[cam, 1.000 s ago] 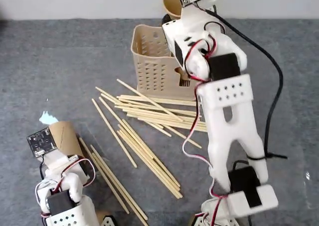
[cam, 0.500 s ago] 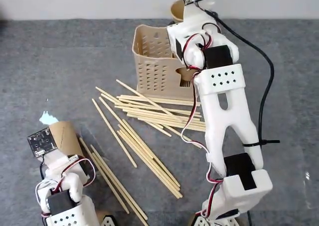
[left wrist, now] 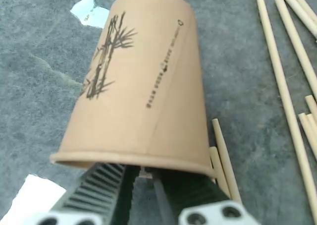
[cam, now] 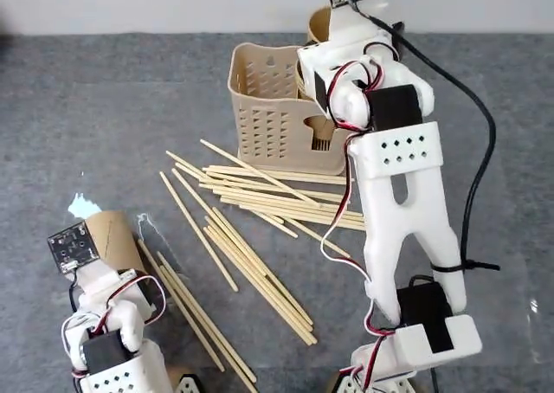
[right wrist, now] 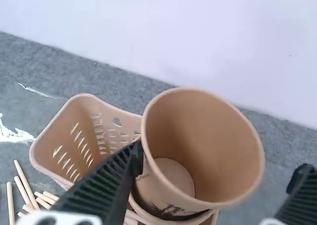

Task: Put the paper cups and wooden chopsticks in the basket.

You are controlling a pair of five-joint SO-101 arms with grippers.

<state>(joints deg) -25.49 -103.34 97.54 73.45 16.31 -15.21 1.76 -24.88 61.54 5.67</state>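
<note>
Found the left gripper [left wrist: 141, 174] pinched shut on the rim of a paper cup [left wrist: 143, 81], ribbed fingers [left wrist: 101, 183] meeting at the lip. Saw that cup on its side, base pointing away from the gripper, low at the grey table cover [left wrist: 39, 51]; could not tell whether it touched. Noted white scraps [left wrist: 89, 9] on the cover just past it.

Found the right gripper [right wrist: 218, 163] spread open around a second paper cup [right wrist: 198, 150], with one ribbed finger [right wrist: 109, 183] against its outer wall and the other well clear of the rim. Saw this cup upright, mouth up, at the far end of the basket [right wrist: 54, 150]. Made out a brown rim under it and could not tell whether the cup rested inside the basket.

Noted the wooden chopsticks [cam: 260, 220] loose on the cover between the arms: a bundle just in front of the basket, others fanning toward the left arm, and a few just beside the left cup.
</note>
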